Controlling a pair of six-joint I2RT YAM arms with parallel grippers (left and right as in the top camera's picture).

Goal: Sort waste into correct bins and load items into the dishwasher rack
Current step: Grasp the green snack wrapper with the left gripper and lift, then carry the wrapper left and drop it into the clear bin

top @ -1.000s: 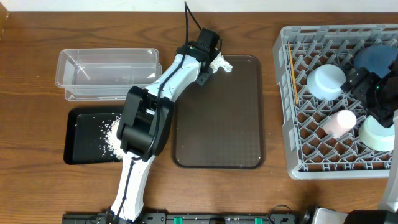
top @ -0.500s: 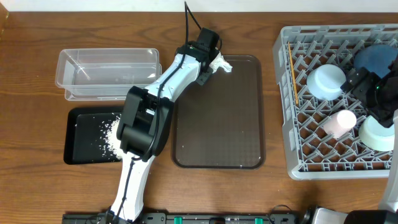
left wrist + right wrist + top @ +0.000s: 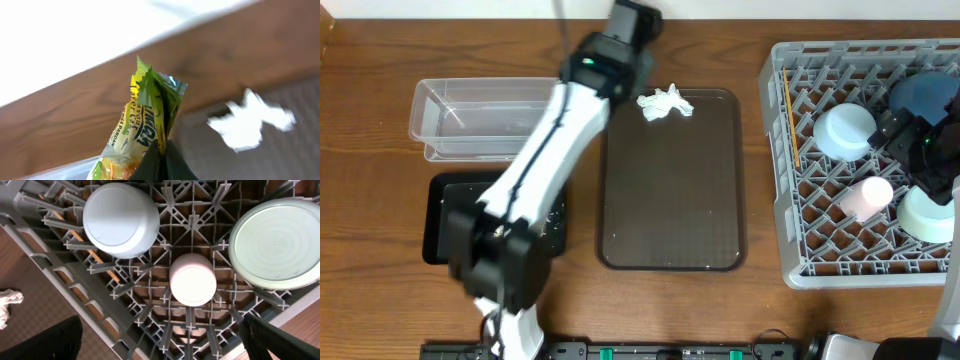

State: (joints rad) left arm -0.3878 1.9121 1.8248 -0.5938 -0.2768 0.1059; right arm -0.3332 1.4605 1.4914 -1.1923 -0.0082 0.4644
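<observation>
A brown wooden table carries everything, with the dark brown serving tray (image 3: 670, 200) at its middle. Left of that tray lie the black tray (image 3: 435, 215), half hidden by the arm, and the clear tub (image 3: 480, 120) behind it. The left gripper (image 3: 161, 150) is clamped on one end of the snack wrapper (image 3: 145, 120), near the serving tray's far left corner; blur overhead leaves its height unclear. The wrapper probably belongs in the tub: keep the pinch tight, travel over the tub's middle, go low, then release. The tissue (image 3: 665, 103) lies at the serving tray's far edge. Right of the tray, the right gripper (image 3: 160, 325) hangs wide open and empty above the dishwasher rack (image 3: 815, 215).
</observation>
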